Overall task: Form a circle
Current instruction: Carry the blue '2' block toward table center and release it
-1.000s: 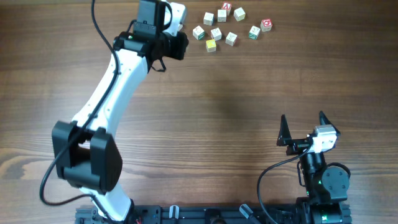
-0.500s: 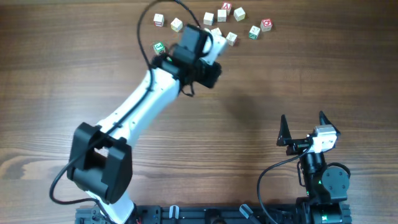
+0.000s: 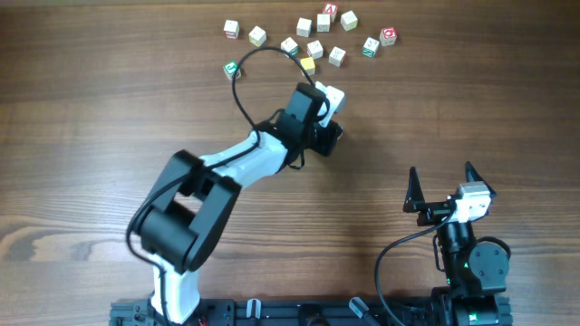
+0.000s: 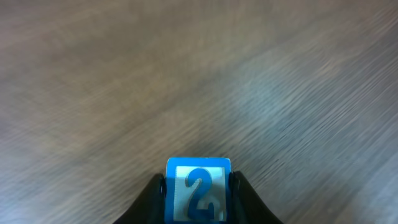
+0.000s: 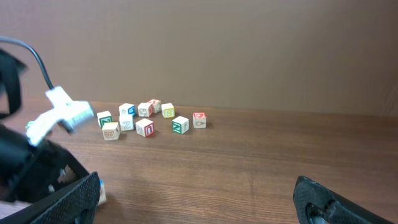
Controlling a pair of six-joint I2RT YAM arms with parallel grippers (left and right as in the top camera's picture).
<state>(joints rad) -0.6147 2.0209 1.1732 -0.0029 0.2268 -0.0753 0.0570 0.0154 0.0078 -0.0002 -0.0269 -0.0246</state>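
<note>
- A green-faced cube (image 3: 231, 69) sits alone on the table (image 3: 91, 136), well to the left of the left gripper (image 3: 332, 98) and farther out; two pale cubes (image 3: 257, 35) lie beyond it
- The left gripper is clamped on the blue-faced cube (image 4: 199, 190), which shows a printed 2; its fingers (image 4: 247, 202) press the cube's two sides, and I cannot tell whether the cube touches the wood
- Just beyond that gripper's tip lies the loose cluster of cubes (image 3: 314, 48), with the yellow cube (image 3: 307, 63) nearest it and a red-faced cube (image 3: 388, 36) at the right end
- The right gripper (image 3: 441, 181) stands well apart to the right, jaws spread wide with nothing between them; the cluster lies far ahead of it, to its left
</note>
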